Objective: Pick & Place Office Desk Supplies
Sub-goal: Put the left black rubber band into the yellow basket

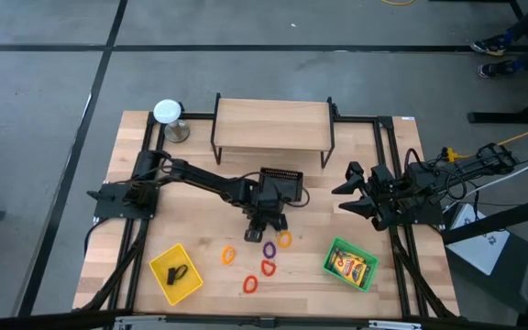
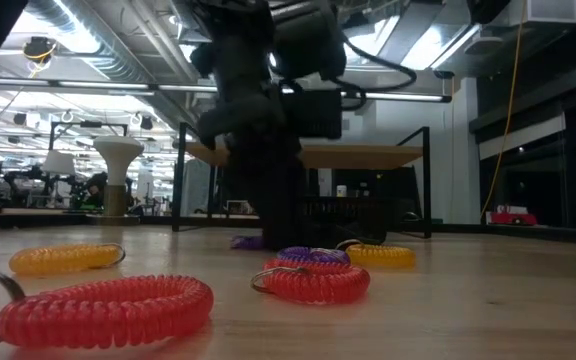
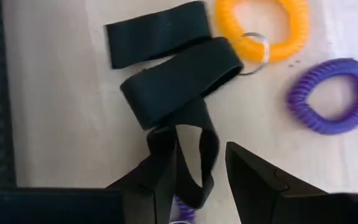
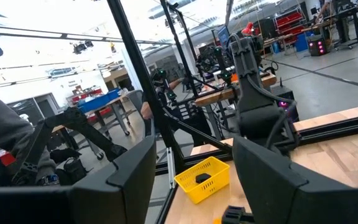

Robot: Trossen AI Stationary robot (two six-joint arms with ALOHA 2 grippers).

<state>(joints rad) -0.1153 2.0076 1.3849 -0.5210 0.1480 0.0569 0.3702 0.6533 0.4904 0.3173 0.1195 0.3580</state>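
My left arm reaches across the wooden counter (image 1: 337,293), wrist bent down, left end effector (image 3: 211,177) at the counter surface with fingers apart astride a black strap loop (image 3: 178,81). Purple coiled ring (image 3: 332,95) and orange coiled ring (image 3: 263,28) lie just beside it. Right end effector (image 1: 351,195) hovers at the counter's right side, fingers apart, empty.

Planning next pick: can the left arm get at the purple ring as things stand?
Probably yes. The left gripper hangs low over the table, jaws apart around a black strap, with the purple ring lying flat just beside it. Nothing covers the ring; the strap isn't gripped, so needs no releasing first.
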